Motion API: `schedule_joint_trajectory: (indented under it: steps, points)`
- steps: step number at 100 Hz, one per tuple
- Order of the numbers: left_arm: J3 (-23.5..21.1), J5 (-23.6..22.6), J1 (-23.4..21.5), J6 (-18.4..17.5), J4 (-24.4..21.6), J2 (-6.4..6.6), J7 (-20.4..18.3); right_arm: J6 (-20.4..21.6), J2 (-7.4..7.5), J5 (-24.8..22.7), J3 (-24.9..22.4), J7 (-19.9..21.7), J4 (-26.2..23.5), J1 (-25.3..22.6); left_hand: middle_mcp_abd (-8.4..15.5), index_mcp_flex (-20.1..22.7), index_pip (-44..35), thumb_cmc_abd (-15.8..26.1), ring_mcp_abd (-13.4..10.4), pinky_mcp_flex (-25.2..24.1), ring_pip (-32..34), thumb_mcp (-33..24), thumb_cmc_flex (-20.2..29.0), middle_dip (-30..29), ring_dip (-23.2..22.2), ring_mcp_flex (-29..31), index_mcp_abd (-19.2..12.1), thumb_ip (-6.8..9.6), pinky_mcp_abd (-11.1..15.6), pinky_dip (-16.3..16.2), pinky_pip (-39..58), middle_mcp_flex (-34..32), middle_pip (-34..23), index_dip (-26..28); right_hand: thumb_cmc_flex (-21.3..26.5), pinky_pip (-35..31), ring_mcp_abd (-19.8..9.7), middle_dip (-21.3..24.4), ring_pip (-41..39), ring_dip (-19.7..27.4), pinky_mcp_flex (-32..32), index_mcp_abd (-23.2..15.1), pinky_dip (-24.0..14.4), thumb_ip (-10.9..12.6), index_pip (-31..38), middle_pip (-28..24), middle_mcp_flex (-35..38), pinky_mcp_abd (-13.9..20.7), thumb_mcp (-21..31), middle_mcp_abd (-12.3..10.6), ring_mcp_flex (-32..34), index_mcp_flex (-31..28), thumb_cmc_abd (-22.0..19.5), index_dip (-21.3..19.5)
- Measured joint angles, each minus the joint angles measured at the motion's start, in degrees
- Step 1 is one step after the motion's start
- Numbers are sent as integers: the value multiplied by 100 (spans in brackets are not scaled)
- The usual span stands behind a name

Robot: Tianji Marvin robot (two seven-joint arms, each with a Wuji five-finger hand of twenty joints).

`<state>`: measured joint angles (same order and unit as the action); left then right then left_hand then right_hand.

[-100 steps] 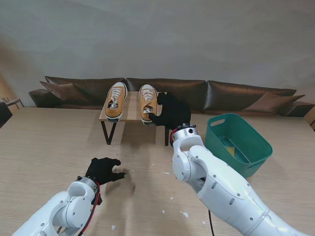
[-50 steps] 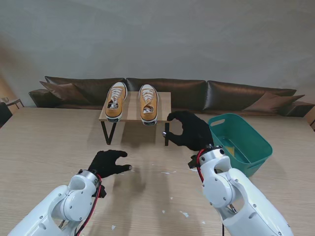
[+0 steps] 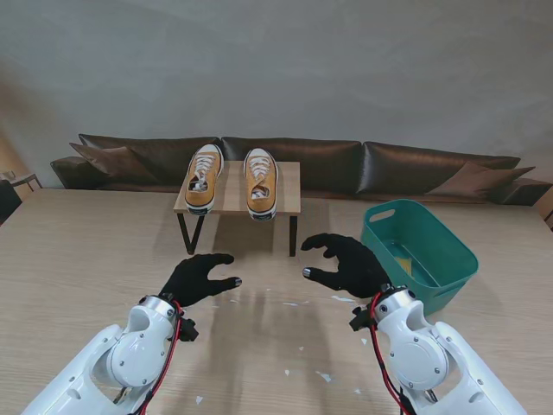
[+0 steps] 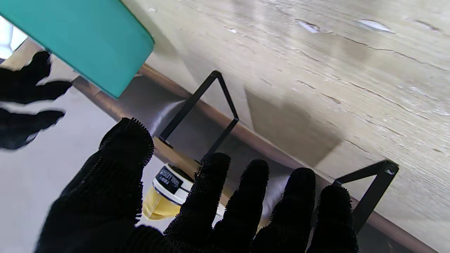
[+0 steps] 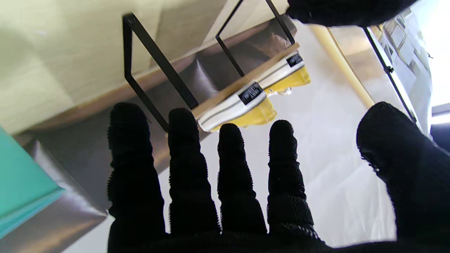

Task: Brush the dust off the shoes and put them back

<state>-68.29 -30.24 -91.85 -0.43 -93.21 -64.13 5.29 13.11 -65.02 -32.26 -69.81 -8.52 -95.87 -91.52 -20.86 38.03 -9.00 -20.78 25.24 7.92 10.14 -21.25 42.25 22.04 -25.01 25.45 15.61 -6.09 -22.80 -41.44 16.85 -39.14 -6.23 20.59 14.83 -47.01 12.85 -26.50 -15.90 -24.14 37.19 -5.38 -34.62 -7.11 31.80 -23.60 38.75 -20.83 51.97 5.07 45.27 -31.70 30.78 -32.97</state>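
Two yellow sneakers with white laces, the left shoe (image 3: 204, 179) and the right shoe (image 3: 260, 182), stand side by side on a small wooden rack (image 3: 289, 191) with black legs at the far middle of the table. Their heels (image 5: 246, 109) show in the right wrist view, and one heel (image 4: 168, 193) peeks between the fingers in the left wrist view. My left hand (image 3: 198, 277) in its black glove hovers over the table nearer to me, fingers spread, empty. My right hand (image 3: 347, 263) is likewise open and empty, between the rack and the bin.
A teal plastic bin (image 3: 419, 251) stands on the right of the table, close to my right hand. Small white scraps (image 3: 323, 376) lie scattered on the wood near me. A dark leather sofa (image 3: 415, 167) runs behind the table's far edge.
My right hand has let go of the right shoe on the rack and drawn back toward me and rightward. My left hand has moved slightly forward, fingers opening wider.
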Motion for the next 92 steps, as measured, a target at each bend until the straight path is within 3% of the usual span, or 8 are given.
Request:
schedule_joint_trajectory:
  steps: [13,28,40,92]
  points:
    - [-10,128,-27,-33,-19,-34,57,95,9,112,-3,-54,326,6,0,0,1,-2,0,0,-9,49,0,-4,6,0,0,0,-10,-24,-20,0,0,0,0,77,-40,39,59,33,-1,-2,115,0,-31,0,0,0,0,-1,-1,0,0,6]
    - [5,256,-49,-33,-3,-63,136,95,-40,216,73,-586,663,25,0,0,4,-2,0,-6,-11,81,0,-7,7,-1,0,0,-21,-27,-60,1,0,-4,4,102,-48,46,70,69,-15,-4,118,0,-48,13,76,0,6,-1,-1,-237,0,69]
    - [53,350,-26,-33,76,-81,174,94,-52,292,57,-298,727,35,0,0,6,-2,0,-8,-13,84,0,-10,7,-2,0,0,-23,-29,-61,1,0,-5,4,116,-48,51,71,77,-15,-4,118,0,-48,13,76,0,6,-1,-1,-237,-1,74]
    - [191,522,102,-8,261,-115,163,74,-65,354,111,-377,783,84,0,0,8,-2,0,-29,-59,140,71,-59,8,-31,0,7,-27,-93,-66,4,0,-5,4,167,-48,103,73,77,-15,-5,118,1,-49,13,76,0,7,-1,-57,-237,-1,133]
